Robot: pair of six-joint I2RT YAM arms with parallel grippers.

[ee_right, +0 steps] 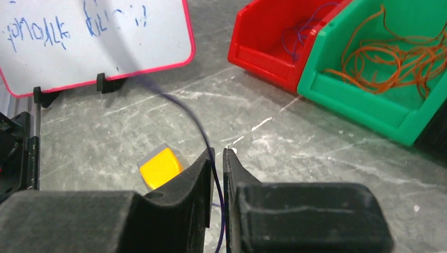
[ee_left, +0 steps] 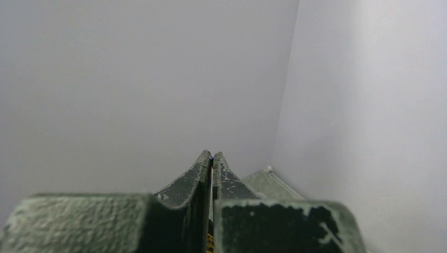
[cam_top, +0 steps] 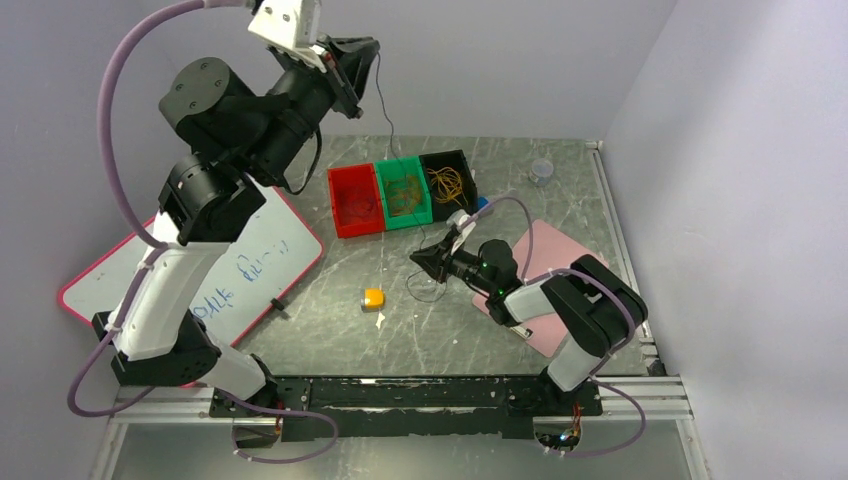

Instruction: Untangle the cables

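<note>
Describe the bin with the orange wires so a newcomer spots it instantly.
On the table's far side stands a row of three bins. Take the middle one, the green bin, with orange wires inside. Its neighbours are a red bin and a black bin.

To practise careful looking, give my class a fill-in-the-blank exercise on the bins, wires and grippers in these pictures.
1. The middle bin, between the red bin and the black bin, is ____.
2. The loose wires inside it are ____.
3. The right gripper is ____ on a thin dark cable.
4. The left gripper is raised high ____ the table.
Missing words: green; orange; shut; above.
</note>
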